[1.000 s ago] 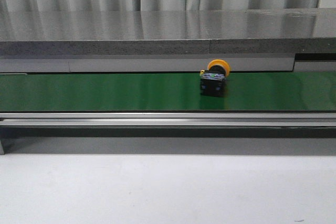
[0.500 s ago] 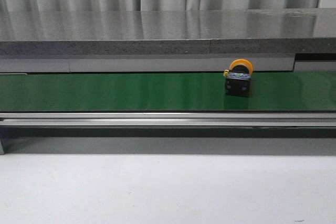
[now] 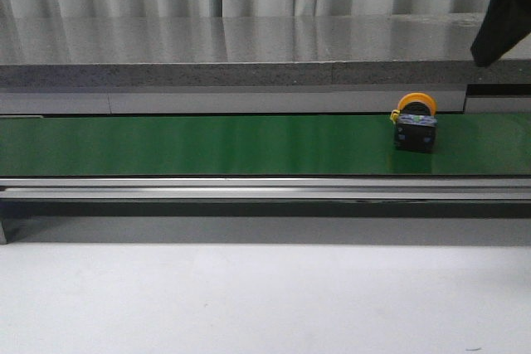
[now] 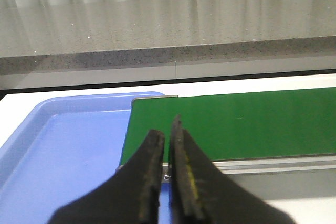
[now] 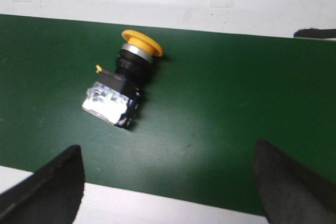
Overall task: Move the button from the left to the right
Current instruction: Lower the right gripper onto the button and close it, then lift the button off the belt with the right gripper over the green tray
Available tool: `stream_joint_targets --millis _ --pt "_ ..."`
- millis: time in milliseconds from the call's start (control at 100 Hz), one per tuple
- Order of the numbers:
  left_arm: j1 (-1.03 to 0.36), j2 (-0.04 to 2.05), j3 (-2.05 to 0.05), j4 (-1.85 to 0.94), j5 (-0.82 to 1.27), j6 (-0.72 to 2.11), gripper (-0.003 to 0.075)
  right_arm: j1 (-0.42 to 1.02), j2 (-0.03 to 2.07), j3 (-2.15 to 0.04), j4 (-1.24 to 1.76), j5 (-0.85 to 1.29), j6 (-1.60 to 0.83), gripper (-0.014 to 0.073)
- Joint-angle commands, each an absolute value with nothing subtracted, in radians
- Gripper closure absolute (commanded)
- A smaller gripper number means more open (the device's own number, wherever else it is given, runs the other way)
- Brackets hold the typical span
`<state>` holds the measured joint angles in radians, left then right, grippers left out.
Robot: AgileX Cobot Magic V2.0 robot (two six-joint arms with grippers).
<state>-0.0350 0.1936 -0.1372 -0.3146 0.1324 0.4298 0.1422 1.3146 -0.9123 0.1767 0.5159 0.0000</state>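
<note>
The button [image 3: 415, 126], a yellow-orange cap on a dark boxy body, lies on its side on the green belt [image 3: 207, 145] at the right. In the right wrist view the button [image 5: 123, 80] lies on the belt ahead of my right gripper [image 5: 167, 150], which hovers above it, wide open and empty. A dark part of my right arm [image 3: 504, 14] shows at the top right of the front view, above the button. My left gripper [image 4: 167, 127] is shut and empty over the left end of the belt [image 4: 236, 121]; it does not show in the front view.
A blue tray [image 4: 68, 150] sits beside the belt's left end. A grey stone ledge [image 3: 249, 47] runs behind the belt, and a metal rail [image 3: 249, 188] runs along its front. White table surface [image 3: 249, 296] lies in front.
The button has travelled to the right along the belt, from about the middle to the right part. The dark part of my right arm has come into the front view at the top right.
</note>
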Motion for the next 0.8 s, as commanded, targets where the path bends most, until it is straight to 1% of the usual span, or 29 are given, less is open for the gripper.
stream_joint_targets --millis 0,300,630,730,790 --pt "-0.044 0.204 -0.164 -0.329 0.054 0.427 0.0715 0.159 1.342 -0.976 0.181 0.454 -0.008 -0.0017" --pt "-0.044 0.204 -0.164 -0.329 0.054 0.427 0.0715 0.177 1.489 -1.040 0.142 0.414 -0.008 -0.0017" --pt "-0.044 0.204 -0.164 -0.329 0.054 0.427 0.0715 0.173 1.595 -1.049 0.043 0.322 -0.008 -0.0015" --pt "-0.044 0.204 -0.164 -0.329 0.054 0.427 0.0715 0.166 1.625 -1.049 0.043 0.322 -0.008 0.0033" --pt "-0.044 0.204 -0.164 -0.329 0.054 0.427 0.0715 0.163 1.641 -1.049 0.043 0.326 -0.008 0.0095"
